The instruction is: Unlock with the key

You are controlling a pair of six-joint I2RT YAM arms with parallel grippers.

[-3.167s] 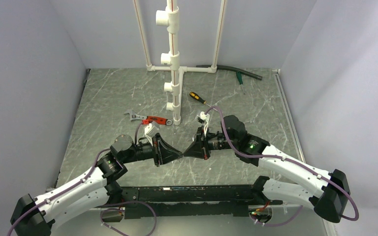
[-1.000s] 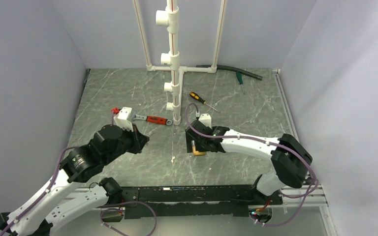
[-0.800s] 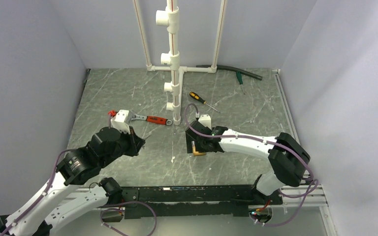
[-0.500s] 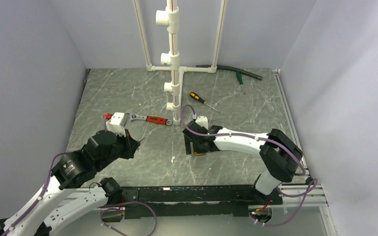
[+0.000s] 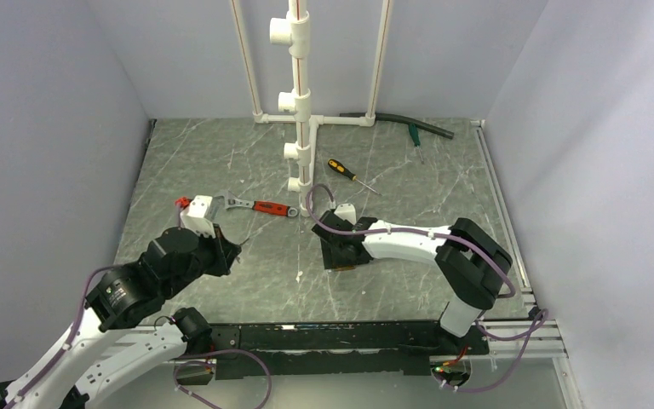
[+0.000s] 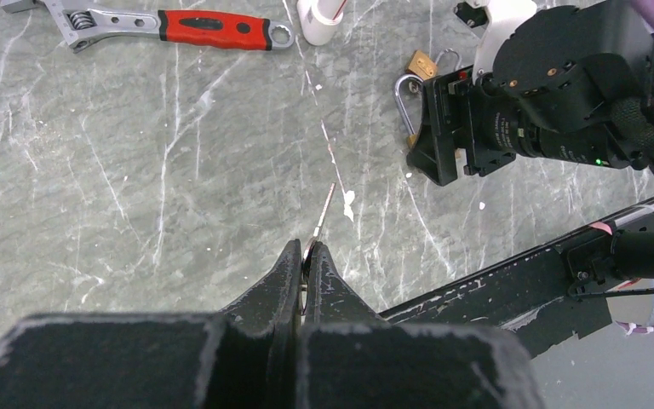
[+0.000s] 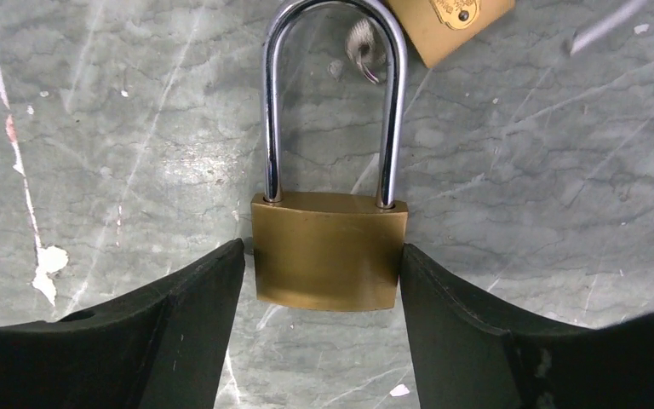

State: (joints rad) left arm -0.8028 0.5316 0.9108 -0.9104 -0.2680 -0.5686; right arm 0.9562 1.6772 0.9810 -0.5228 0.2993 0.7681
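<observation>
The key (image 6: 326, 207) is a thin silver sliver sticking out of my left gripper (image 6: 306, 249), which is shut on it and hangs above the marble floor left of centre (image 5: 237, 247). The large brass padlock (image 7: 330, 251) lies flat, its long steel shackle (image 7: 332, 85) pointing away from my right gripper (image 7: 322, 250). My right gripper's fingers stand on either side of the padlock body. The right finger meets its corner and a narrow gap shows at the left one. From the left wrist view, the shackle (image 6: 404, 94) pokes out beyond the right gripper.
A smaller brass padlock (image 7: 451, 21) with a key ring lies just beyond the shackle. A red-handled wrench (image 5: 260, 206) lies behind my left gripper. A white pipe stand (image 5: 300, 102) rises at the centre back. An orange-and-black screwdriver (image 5: 345, 170) and a black hose (image 5: 409, 126) lie further back.
My right gripper's jaws have opened around the large padlock and that arm has shifted slightly left. My left arm has drawn back a little with the key.
</observation>
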